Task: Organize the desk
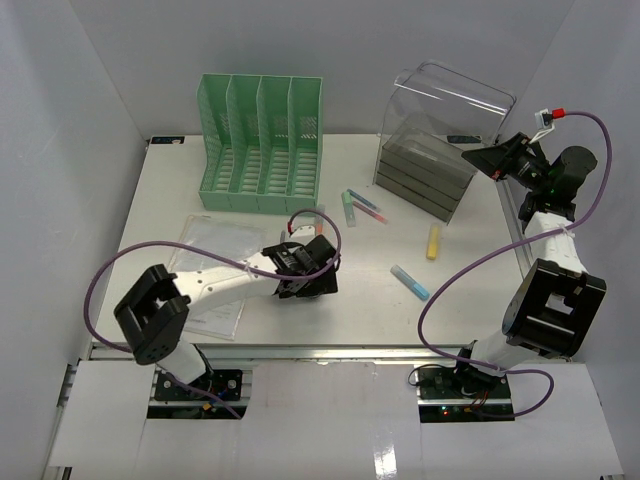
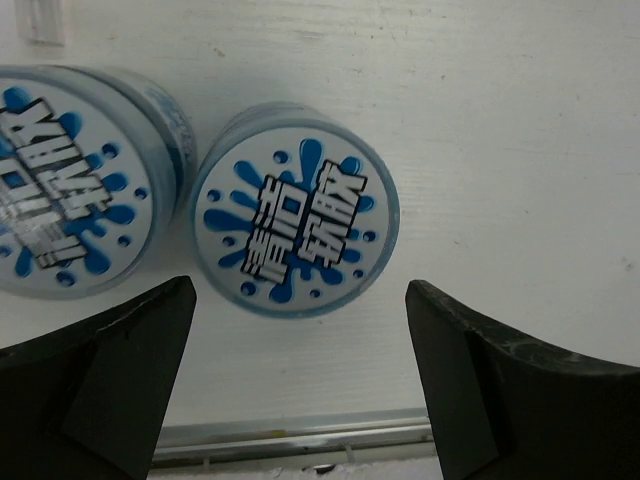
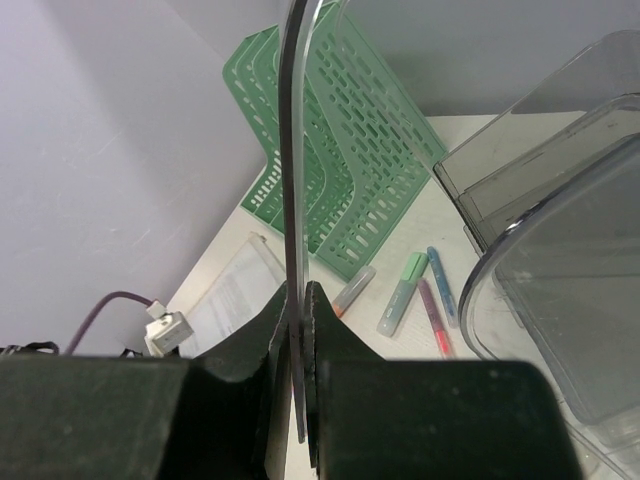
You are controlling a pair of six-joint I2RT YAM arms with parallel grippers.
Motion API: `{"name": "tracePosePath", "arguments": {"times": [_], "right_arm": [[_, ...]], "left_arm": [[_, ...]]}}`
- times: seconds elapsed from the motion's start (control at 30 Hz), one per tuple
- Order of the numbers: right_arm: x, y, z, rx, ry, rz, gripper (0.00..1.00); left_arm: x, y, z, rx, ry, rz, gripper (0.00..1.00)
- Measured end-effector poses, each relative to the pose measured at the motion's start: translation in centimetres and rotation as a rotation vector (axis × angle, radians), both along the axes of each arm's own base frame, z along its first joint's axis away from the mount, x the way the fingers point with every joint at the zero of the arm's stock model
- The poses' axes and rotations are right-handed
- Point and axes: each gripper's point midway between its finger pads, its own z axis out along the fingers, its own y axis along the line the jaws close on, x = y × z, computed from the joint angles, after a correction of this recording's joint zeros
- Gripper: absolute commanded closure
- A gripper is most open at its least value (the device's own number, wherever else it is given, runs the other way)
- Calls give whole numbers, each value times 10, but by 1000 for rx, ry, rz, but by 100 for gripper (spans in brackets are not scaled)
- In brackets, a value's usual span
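Note:
The white desk [image 1: 480, 300] holds everything. My left gripper [image 1: 305, 285] hangs low near the desk's middle front, hiding what is under it in the top view. In the left wrist view it [image 2: 300, 292] is open, its fingers either side of a round tub with a blue splash lid [image 2: 295, 210]; a second such tub [image 2: 70, 180] stands at the left. My right gripper [image 1: 478, 157] is shut on the edge of the clear lid [image 1: 450, 100] of a grey storage box [image 1: 425, 178], holding it raised. The right wrist view shows the lid's thin edge [image 3: 292, 150] pinched between the fingers [image 3: 298, 300].
A green file rack [image 1: 262, 145] stands at the back. Papers [image 1: 215, 250] lie at the left. Highlighters lie loose: green [image 1: 348, 208], pink [image 1: 368, 210], yellow [image 1: 434, 241], blue [image 1: 410, 282]. The desk's metal rail [image 2: 300, 432] runs just beyond the left fingers.

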Motion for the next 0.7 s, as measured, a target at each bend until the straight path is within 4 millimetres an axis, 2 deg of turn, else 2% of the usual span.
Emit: {"name": "tracePosePath", "arguments": {"times": [0.13, 0.2, 0.4, 0.53, 0.7], "right_arm": [[0, 0, 0, -2, -3, 0, 92], [0, 0, 0, -3, -4, 0, 92], [0, 0, 0, -4, -5, 0, 92], [0, 0, 0, -5, -5, 0, 92], [0, 0, 0, -4, -5, 0, 92]], "left_arm": [[11, -10, -18, 24, 19, 3, 4], [17, -13, -23, 30, 22, 4, 9], [35, -19, -14, 25, -8, 1, 26], [44, -26, -9, 17, -29, -11, 26], [44, -26, -11, 29, -30, -20, 20]]}}
